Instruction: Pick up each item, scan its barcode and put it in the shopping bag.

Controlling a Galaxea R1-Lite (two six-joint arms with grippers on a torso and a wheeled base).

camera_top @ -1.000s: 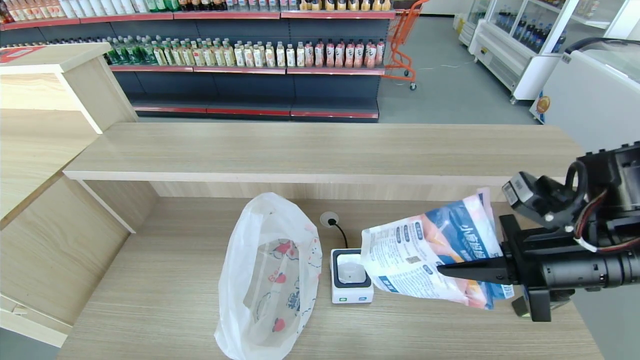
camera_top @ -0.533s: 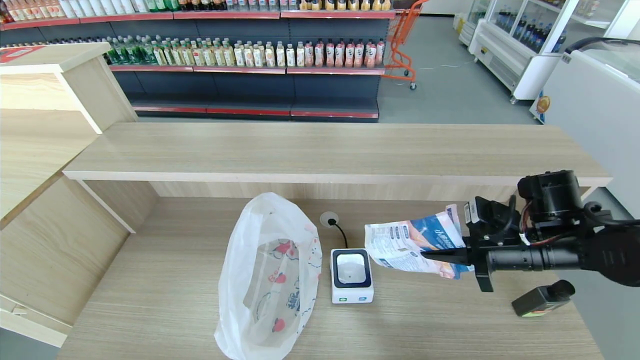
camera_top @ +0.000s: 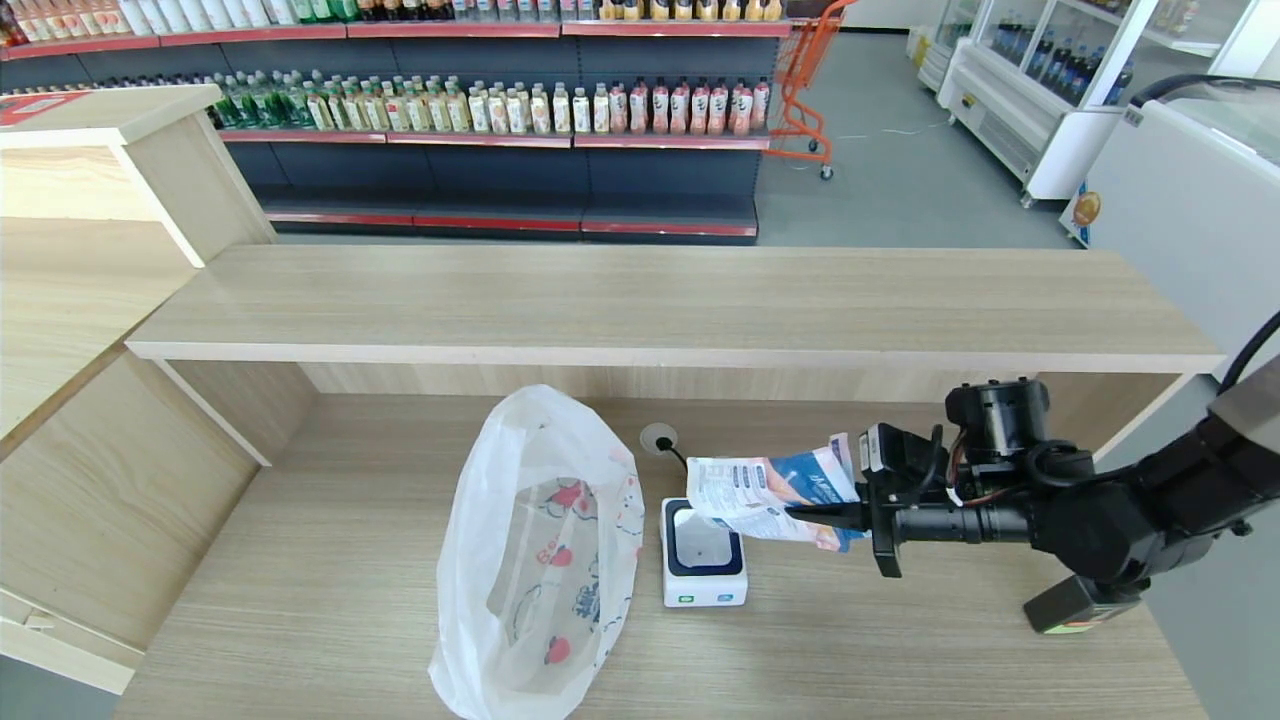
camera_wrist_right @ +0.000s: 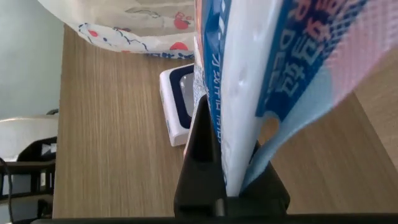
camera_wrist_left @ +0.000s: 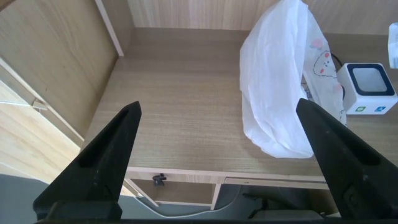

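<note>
right tool (camera_top: pixel 822 515) clenched on one end of the blue-and-white snack packet (camera_top: pixel 745 490); packet's free end hangs over the window of the white scanner (camera_top: pixel 703 585). shopping bag (camera_top: pixel 540 540) stands open just beside the scanner on the bench (camera_top: pixel 300 600). left tool (camera_wrist_left: pixel 217 106) released, jaws wide apart, above the bench.

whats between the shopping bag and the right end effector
The white scanner, with the held snack packet above part of it, seen in the head view.
</note>
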